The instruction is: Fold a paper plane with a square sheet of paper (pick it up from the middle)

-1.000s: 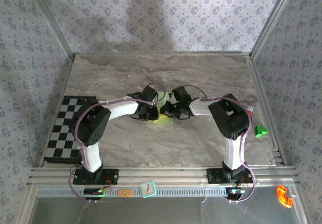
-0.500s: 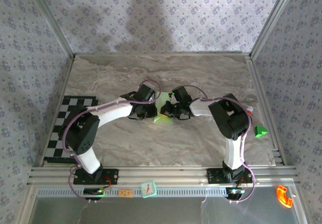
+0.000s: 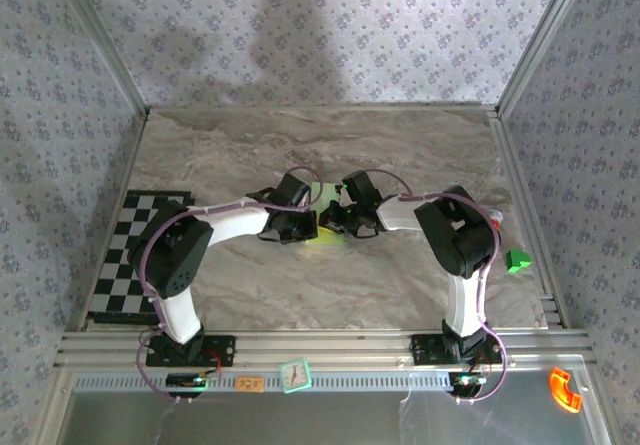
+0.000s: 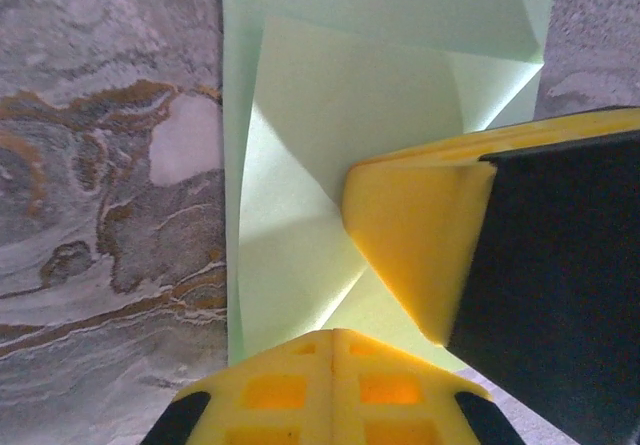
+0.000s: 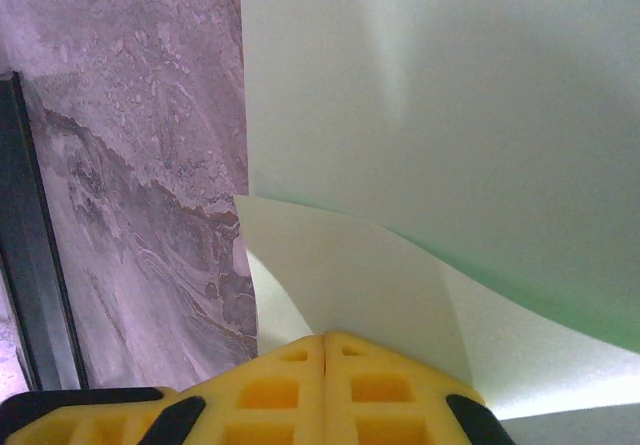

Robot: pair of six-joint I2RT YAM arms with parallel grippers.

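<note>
1. Top external view: both arms are bent inward so that the left gripper and the right gripper meet near the middle of the marbled table. The square sheet of paper lies between and under them, and little of its pale green is left uncovered.
2. From the left wrist, the square sheet of paper is seen lying on the table, with diagonal creases and overlapping folded flaps.
3. The left gripper is seen with its yellow fingers pressed together. Their tips stand over the near edge of the sheet, but it cannot be told whether any paper is caught between them.
4. A yellow finger of the right gripper, with its black body behind it, is seen from the left wrist just beside the left fingertips, resting over the folded part of the sheet.
5. From the right wrist, the right gripper is seen closed on the square sheet of paper. A curled flap rises from the sheet and is pinched at the seam between the fingertips. The table is seen to the left of the paper.
6. A small bright green block near the table's right edge and a checkerboard mat on the left are seen from above, both well apart from the paper.
</note>
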